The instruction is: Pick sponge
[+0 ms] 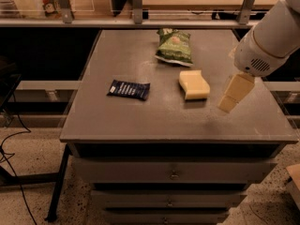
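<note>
The sponge (194, 84) is a pale yellow, thick foam block lying flat on the grey table top (140, 116), right of centre. My gripper (229, 102) hangs from the white arm at the right, its pale yellow blocky fingers pointing down-left. It hovers a short way to the right of the sponge, apart from it and holding nothing.
A green crinkled chip bag (174, 46) lies behind the sponge. A dark snack bar (128, 89) lies to the left of centre. The table has drawers below its front edge. A railing and shelf with items run along the back.
</note>
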`<action>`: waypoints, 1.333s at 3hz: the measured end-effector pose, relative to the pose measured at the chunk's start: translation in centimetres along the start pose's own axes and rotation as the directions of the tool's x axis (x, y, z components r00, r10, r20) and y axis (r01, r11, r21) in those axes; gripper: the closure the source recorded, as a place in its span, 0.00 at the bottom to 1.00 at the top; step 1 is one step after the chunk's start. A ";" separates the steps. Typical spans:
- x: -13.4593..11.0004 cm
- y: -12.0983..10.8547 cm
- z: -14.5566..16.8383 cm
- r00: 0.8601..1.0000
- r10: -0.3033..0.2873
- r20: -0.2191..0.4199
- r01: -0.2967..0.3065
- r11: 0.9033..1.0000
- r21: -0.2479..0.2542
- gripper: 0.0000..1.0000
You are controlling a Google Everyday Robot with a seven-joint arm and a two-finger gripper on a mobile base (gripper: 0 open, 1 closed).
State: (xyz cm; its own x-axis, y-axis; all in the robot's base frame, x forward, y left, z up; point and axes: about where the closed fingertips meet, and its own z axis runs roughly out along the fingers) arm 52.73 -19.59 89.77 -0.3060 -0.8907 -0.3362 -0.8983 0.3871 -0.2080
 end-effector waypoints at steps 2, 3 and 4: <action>-0.9 -0.2 1.0 1.000 -0.019 -0.010 0.019 1.000 -0.014 0.00; -1.8 -1.5 2.4 1.000 -0.016 -0.004 0.016 1.000 -0.021 0.00; -2.8 -3.1 4.1 1.000 -0.009 0.016 0.010 1.000 -0.026 0.00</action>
State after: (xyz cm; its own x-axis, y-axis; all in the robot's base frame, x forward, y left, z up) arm 57.66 -17.29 87.63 -0.2926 -0.8904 -0.3486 -0.9091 0.3721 -0.1874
